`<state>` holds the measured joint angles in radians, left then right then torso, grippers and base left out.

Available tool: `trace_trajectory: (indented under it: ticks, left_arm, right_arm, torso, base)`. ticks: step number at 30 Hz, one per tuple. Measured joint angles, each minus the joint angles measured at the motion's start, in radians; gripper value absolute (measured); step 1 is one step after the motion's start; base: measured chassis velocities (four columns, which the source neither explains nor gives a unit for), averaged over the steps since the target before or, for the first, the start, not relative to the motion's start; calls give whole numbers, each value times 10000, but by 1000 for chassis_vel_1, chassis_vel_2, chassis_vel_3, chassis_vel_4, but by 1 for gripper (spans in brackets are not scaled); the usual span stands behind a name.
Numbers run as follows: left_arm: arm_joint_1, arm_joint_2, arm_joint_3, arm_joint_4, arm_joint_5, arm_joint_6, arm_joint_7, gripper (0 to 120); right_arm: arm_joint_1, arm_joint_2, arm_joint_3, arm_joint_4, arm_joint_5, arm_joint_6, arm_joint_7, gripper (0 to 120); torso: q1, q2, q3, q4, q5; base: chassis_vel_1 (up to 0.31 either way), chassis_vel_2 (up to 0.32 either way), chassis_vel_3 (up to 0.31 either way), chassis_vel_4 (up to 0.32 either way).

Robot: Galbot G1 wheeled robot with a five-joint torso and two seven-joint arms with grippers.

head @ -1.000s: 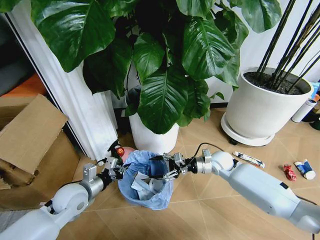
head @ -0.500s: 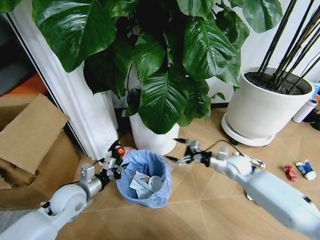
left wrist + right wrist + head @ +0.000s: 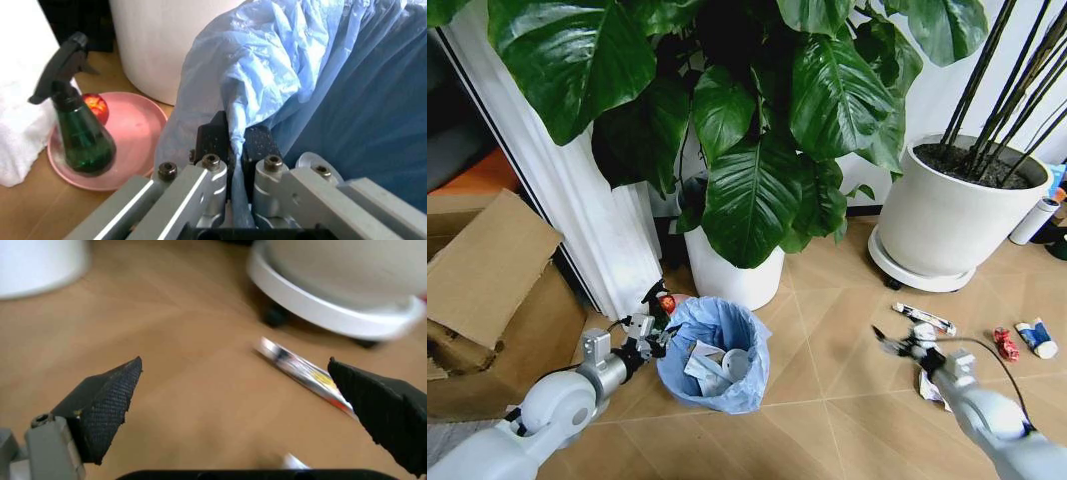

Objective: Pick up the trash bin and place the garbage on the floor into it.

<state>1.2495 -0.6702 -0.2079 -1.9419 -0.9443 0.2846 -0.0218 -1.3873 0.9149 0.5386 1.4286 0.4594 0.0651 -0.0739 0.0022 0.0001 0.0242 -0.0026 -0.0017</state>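
Head view gives me the trash bin (image 3: 715,355) on the wooden floor (image 3: 827,330) at about 6 o'clock from the leafy plant's white pot (image 3: 732,275), its light-blue bag (image 3: 697,322) crinkled over the rim and a few pale paper pieces already lying inside. My left gripper (image 3: 651,333) sits at the bin's 9 o'clock edge, and in the left wrist view I see its two black fingers (image 3: 212,140) clamped together on a fold of the bag (image 3: 267,75) at the rim (pinched tight, no gap between them). Just beyond that edge stands a green spray bottle (image 3: 79,135) on a pink dish (image 3: 133,135), next to the white pot (image 3: 167,45).

My right gripper (image 3: 902,342) is over the floor at roughly 3 o'clock from the bin, well apart from it. Its black fingers (image 3: 107,402) are spread wide with nothing between them. Past them in the right wrist view lies the thin tube wrapper (image 3: 303,375), flat on the wood near the wheeled base of the large white pot (image 3: 340,315). In the head view that wrapper (image 3: 924,318) lies just beyond the gripper, a crumpled white wad (image 3: 930,384) lies beside the right forearm, and farther toward 3 o'clock I see a red scrap (image 3: 1005,343) and a blue-white scrap (image 3: 1036,338).
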Motion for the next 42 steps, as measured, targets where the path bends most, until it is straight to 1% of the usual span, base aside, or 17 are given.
trace_trajectory:
  ticks: [3,4,8,9,14,15,18,24,32,34,35,38,39,40,42]
  left_arm:
    - [269,33,-260,-86,45,-17,16,0]
    - [269,33,-260,-86,45,-17,16,0]
    - [342,48,-385,-141,46,-31,18,0]
    - [342,48,-385,-141,46,-31,18,0]
    - [394,155,-475,-163,-24,-35,-5,0]
    - [394,155,-475,-163,-24,-35,-5,0]
    - [473,188,-496,-163,-30,-36,-13,0]
    - [529,238,-516,-147,-53,-41,-22,0]
    - [513,321,-532,-82,-154,-52,-29,0]
    - [480,338,-526,-57,-188,-54,-32,0]
    - [480,338,-526,-57,-188,-54,-32,0]
    - [454,361,-525,-38,-240,-54,-36,0]
    - [453,361,-526,-28,-249,-54,-39,0]
    - [453,361,-526,-28,-249,-54,-39,0]
    - [453,361,-526,-14,-252,-54,-40,0]
  right_arm:
    - [-164,561,757,-518,-839,-46,169,100]
    - [-164,561,757,-518,-839,-46,169,100]
    - [29,971,1131,-1456,-1383,20,230,100]
    - [29,971,1131,-1456,-1383,20,230,100]
    - [625,1194,1079,-2885,-1709,272,66,100]
    - [625,1194,1079,-2885,-1709,272,66,100]
    - [1078,1402,978,-3626,-1975,445,-44,100]
    - [1536,1598,887,-4147,-2217,533,-143,100]
    - [2248,1792,563,-4735,-2431,244,31,100]
    - [2470,1855,466,-4996,-2315,134,119,93]
    - [2470,1855,466,-4996,-2315,134,119,93]
    - [2774,1978,457,-5385,-2249,53,143,77]
    - [2824,2013,456,-5467,-2230,42,144,74]
    - [2824,2013,456,-5467,-2230,42,144,74]
    - [2919,2125,461,-5632,-2213,43,144,65]
  torso:
    - [0,0,1,3,-2]
    - [0,0,1,3,-2]
    - [1,0,2,0,-2]
    - [1,0,2,0,-2]
    - [2,0,2,-1,-3]
    - [2,0,2,-1,-3]
    - [2,0,2,0,-2]
    - [2,-1,2,1,-1]
    - [2,-2,2,1,-3]
    - [2,-2,3,-2,-4]
    - [2,-2,3,-2,-4]
    - [2,-2,2,0,-3]
    - [2,-2,3,1,-4]
    - [2,-2,3,1,-4]
    - [2,-2,3,0,-4]
  base:
    - [0,0,0,0]
    - [0,0,0,0]
    - [0,0,0,0]
    - [0,0,0,0]
    - [0,0,0,0]
    - [0,0,0,0]
    - [0,0,0,0]
    - [0,0,0,0]
    - [0,0,0,0]
    - [0,0,0,0]
    - [0,0,0,0]
    - [0,0,0,0]
    - [0,0,0,0]
    - [0,0,0,0]
    - [0,0,0,0]
